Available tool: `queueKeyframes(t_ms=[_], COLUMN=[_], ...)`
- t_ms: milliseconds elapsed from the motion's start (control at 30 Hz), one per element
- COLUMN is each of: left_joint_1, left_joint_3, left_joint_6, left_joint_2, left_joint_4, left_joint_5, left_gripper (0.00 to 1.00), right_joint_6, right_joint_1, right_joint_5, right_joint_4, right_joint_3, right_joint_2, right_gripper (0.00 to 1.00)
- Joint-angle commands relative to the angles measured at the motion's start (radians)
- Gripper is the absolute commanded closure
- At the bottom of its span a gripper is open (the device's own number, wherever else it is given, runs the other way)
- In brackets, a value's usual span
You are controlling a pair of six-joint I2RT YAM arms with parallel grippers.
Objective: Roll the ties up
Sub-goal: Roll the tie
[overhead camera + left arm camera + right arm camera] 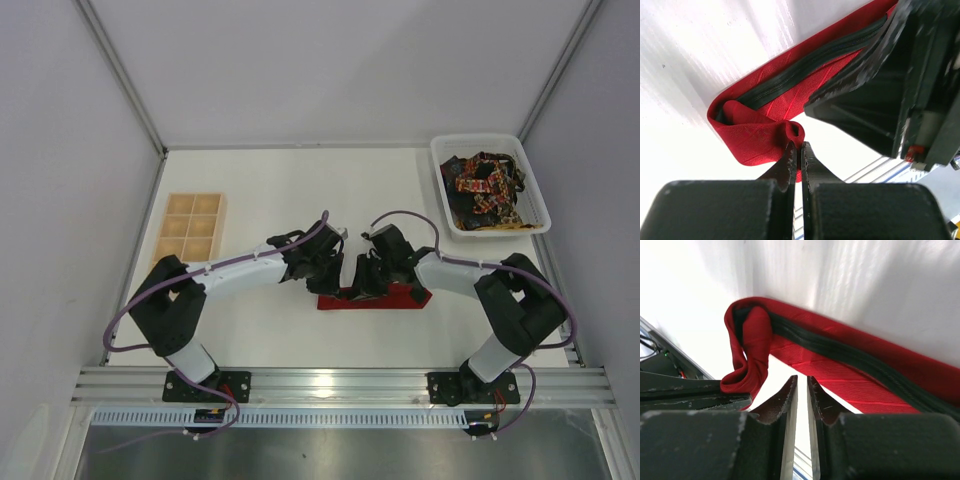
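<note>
One red tie [372,298], flat on the table [270,190], near centre between the arms, one end curled over to start the roll; left gripper [797,146] clamped shut on that curl (likely keeping the core tight); right gripper [801,381], jaws a slit apart, empty, poised beside the strip; other ties [485,190] heaped in white basket [440,200], far right.

- red tie [752,137], plain, with a black strip along its inside;
- dark ties [487,190] patterned red, orange, yellow;
- white bin [475,139];
- tan tray [192,228];
- white table [280,190]
</note>
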Motion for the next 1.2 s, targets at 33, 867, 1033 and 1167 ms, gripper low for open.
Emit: queueKeyframes(t_ms=[33, 867, 1033, 1167], left_joint_1=[-0.007, -0.002, 0.003, 0.004], left_joint_3=[0.038, 0.116, 0.132, 0.142], left_joint_6=[0.023, 0.041, 0.044, 0.045], left_joint_2=[0.013, 0.106, 0.129, 0.146], left_joint_4=[0.007, 0.004, 0.005, 0.007], left_joint_5=[0.019, 0.039, 0.045, 0.054], left_gripper=[1.00, 1.00, 1.00, 1.00], right_joint_6=[-0.041, -0.027, -0.022, -0.021], right_joint_1=[-0.037, -0.079, -0.079, -0.079], right_joint_5=[0.011, -0.022, -0.024, -0.025], right_joint_4=[-0.028, 0.050, 0.056, 0.062], right_joint_3=[0.040, -0.042, -0.052, -0.060], right_joint_2=[-0.032, 0.023, 0.022, 0.025], right_gripper=[0.82, 0.86, 0.86, 0.86])
